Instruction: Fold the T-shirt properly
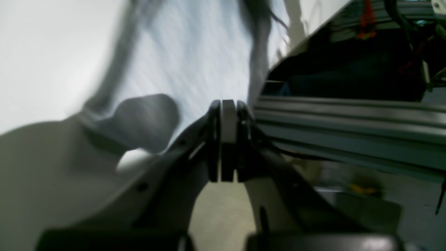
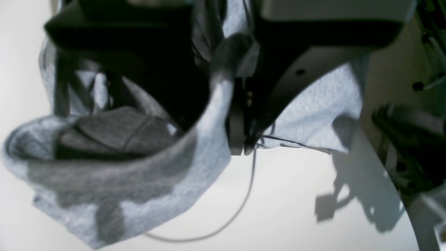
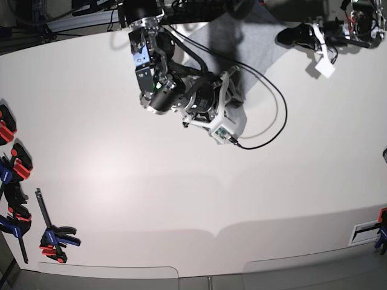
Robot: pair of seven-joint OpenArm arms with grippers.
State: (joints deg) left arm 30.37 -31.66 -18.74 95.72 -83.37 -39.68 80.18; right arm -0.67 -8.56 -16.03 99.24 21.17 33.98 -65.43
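The T-shirt (image 3: 239, 36) lies bunched at the table's (image 3: 121, 181) far edge — no clear long axis. The right gripper (image 2: 240, 139) pinches a fold of it; the left gripper (image 1: 228, 139) is clenched on nothing.

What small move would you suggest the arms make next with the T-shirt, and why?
Probably draw the right gripper out over the bare table, pulling the T-shirt flat. Its jaws pinch a hanging, bunched fold; most cloth lies crumpled at the far edge. The left gripper looks shut with nothing gripped.
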